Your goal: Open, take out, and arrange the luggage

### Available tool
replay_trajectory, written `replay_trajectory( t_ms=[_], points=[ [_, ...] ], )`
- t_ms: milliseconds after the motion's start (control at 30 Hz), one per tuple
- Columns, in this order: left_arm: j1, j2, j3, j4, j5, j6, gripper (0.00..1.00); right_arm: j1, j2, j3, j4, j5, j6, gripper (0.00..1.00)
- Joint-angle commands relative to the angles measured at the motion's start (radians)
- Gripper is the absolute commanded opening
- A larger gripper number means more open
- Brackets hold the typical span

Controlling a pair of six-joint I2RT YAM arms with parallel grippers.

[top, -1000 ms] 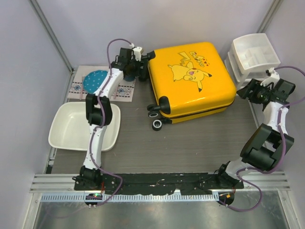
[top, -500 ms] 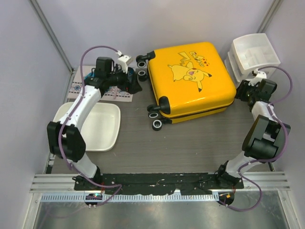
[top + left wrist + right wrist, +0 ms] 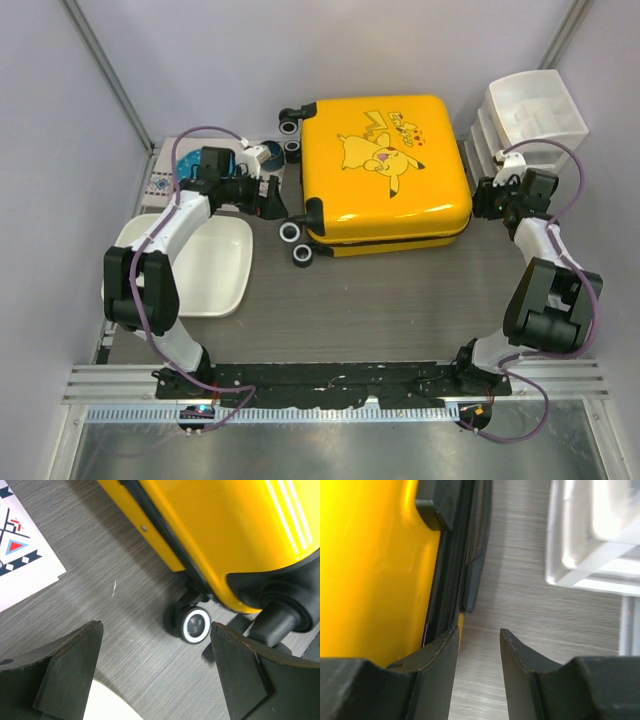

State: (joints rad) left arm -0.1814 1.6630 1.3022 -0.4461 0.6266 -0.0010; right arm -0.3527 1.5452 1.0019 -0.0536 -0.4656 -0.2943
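1. Tray [image 3: 128,245], white, lies at the left edge of the table [image 3: 400,300], with a patterned mat [image 3: 160,188] beyond it.
2. Left gripper [image 3: 274,200]: the jaws are spread wide and hold nothing. It hangs just beside the wheeled end of the luggage, with one black wheel [image 3: 196,625] under the gap. Risk: a nudge here would probably roll or swing the case instead of steadying it.
3. Luggage [image 3: 385,165]: a yellow Pikachu hard-shell suitcase, flat on the table's far middle, print upward, shell halves together. Nothing has been taken out yet.
4. Right gripper [image 3: 480,200]: the jaws are narrowed to a slim gap with only table top between them. One finger sits against the zipper band [image 3: 451,580] on the case's right side. Risk: the jaws may close on nothing, or slip off the smooth shell, because no zipper pull lies between them.
5. Drawer unit [image 3: 530,110], white plastic, stands near the right gripper. Risk: a sideways shove could drive the case or the arm into it.
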Motion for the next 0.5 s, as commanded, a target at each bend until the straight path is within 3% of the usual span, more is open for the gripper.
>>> replay_trajectory(
  t_ms=[0,233,367,467],
  points=[
    [0.002,-0.045,0.014,-0.052,0.059,0.11,0.93,0.095,-0.066,-0.117,-0.302,-0.216,-0.002,0.44],
    [0.011,-0.069,0.014,-0.115,0.122,0.177,0.9,0.071,-0.143,-0.19,-0.322,-0.067,0.072,0.34],
    [0.026,-0.109,0.009,-0.195,0.087,0.258,0.92,0.026,-0.233,-0.166,-0.434,-0.126,0.024,0.39],
    [0.121,-0.141,0.08,-0.32,0.156,0.353,0.98,-0.002,-0.304,-0.117,-0.567,-0.169,-0.06,0.45]
  ],
)
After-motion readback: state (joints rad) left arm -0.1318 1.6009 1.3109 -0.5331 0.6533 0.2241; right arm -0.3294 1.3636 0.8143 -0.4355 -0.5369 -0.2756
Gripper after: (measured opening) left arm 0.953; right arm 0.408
